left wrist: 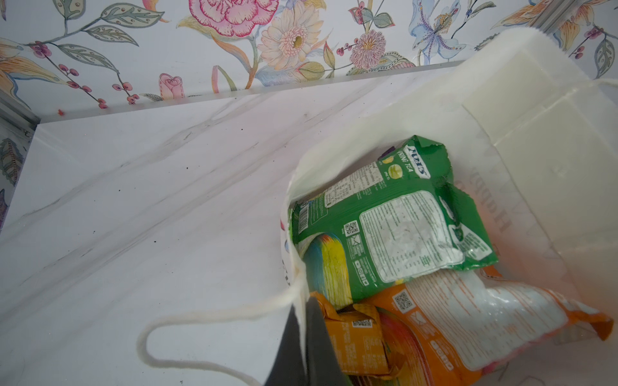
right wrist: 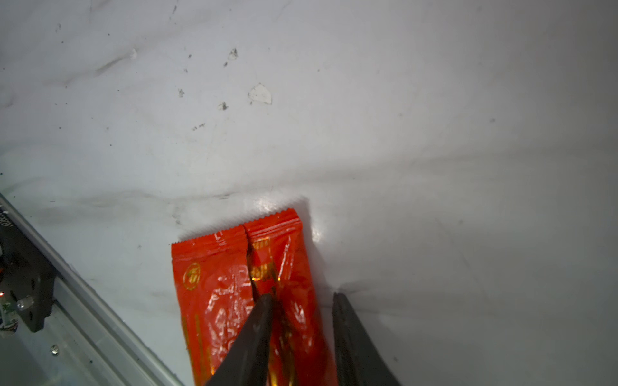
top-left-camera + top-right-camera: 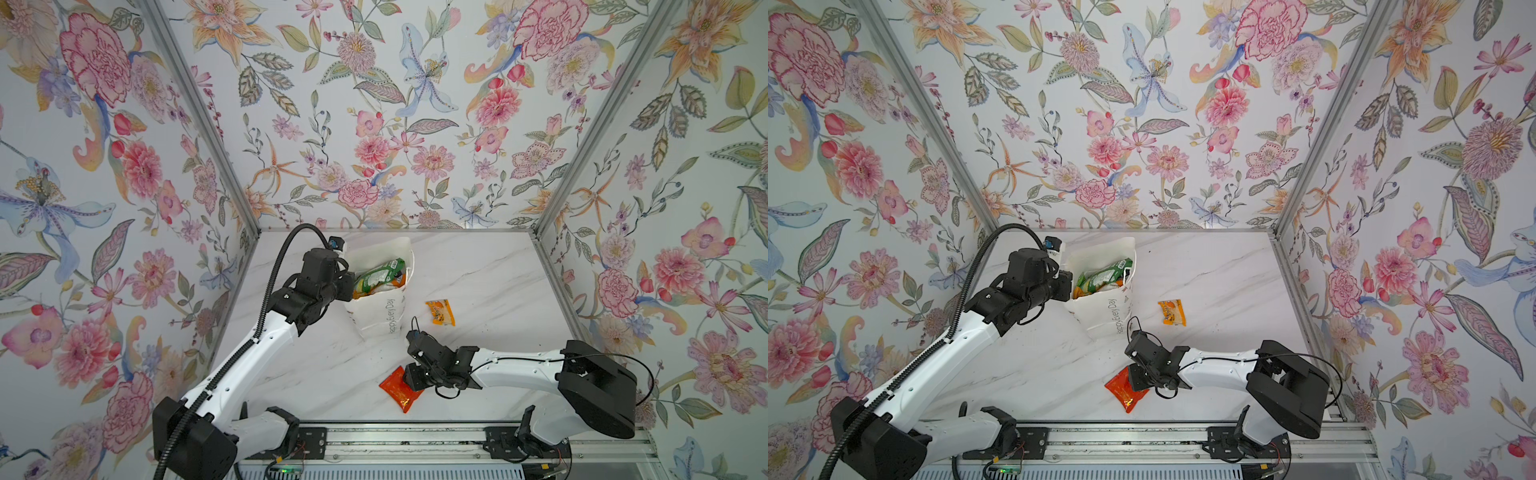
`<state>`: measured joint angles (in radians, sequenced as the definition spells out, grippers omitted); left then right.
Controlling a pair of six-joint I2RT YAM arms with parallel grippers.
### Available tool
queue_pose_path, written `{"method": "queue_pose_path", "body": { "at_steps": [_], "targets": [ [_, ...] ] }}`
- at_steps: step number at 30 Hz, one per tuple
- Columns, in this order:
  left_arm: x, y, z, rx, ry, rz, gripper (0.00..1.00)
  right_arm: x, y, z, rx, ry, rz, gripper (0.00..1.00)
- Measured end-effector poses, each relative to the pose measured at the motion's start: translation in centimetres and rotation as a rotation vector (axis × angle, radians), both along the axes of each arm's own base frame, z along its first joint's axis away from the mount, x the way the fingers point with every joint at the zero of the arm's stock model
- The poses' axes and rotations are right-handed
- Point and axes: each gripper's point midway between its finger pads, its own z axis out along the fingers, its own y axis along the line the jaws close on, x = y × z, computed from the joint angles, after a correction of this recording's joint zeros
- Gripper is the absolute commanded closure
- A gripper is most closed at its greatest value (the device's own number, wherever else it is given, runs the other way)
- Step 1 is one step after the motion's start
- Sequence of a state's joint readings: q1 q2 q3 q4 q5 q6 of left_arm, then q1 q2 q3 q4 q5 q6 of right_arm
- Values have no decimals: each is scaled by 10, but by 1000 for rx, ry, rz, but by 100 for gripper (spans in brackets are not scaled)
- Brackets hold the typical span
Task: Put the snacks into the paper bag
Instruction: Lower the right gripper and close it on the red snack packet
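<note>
Nearly done, I'd say: several snacks (image 1: 394, 217) lie inside the paper bag (image 3: 380, 320) on the bench (image 3: 478, 266). Left out are an orange sachet (image 3: 440, 312) at the bag's four o'clock and a red-orange foil pack (image 3: 394, 387) at its six. The left end effector (image 1: 306, 347) is clamped on the bag's rim; the right end effector (image 2: 301, 295) stands part-open, one finger on the pack, one beside it

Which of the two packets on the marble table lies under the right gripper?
The red-orange foil pack; the right gripper straddles its edge. The small orange sachet lies apart, beside the white paper bag.
</note>
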<state>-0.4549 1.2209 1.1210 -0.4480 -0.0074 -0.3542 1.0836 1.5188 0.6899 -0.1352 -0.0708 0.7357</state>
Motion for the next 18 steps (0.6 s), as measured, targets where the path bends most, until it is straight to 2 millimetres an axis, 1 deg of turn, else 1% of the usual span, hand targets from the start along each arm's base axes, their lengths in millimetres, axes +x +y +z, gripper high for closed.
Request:
{"method": "queue_pose_path", "body": {
  "at_steps": [5, 8, 9, 12, 13, 15, 18],
  "targets": [
    [0, 1, 0, 4, -1, 6, 100, -1, 0, -1, -1, 6, -2, 84],
    [0, 2, 0, 4, -1, 7, 100, -1, 0, -1, -1, 6, -3, 88],
    [0, 2, 0, 4, -1, 7, 100, -1, 0, -1, -1, 7, -3, 91],
    [0, 2, 0, 4, -2, 7, 100, -1, 0, -1, 1, 11, -8, 95],
    [0, 2, 0, 4, -2, 7, 100, -1, 1, -1, 2, 12, -9, 97],
    [0, 2, 0, 4, -2, 7, 100, -1, 1, 1, 7, 13, -14, 99],
    [0, 2, 0, 4, -2, 7, 100, 0, 1, 10, 26, 0, -22, 100]
  ]
}}
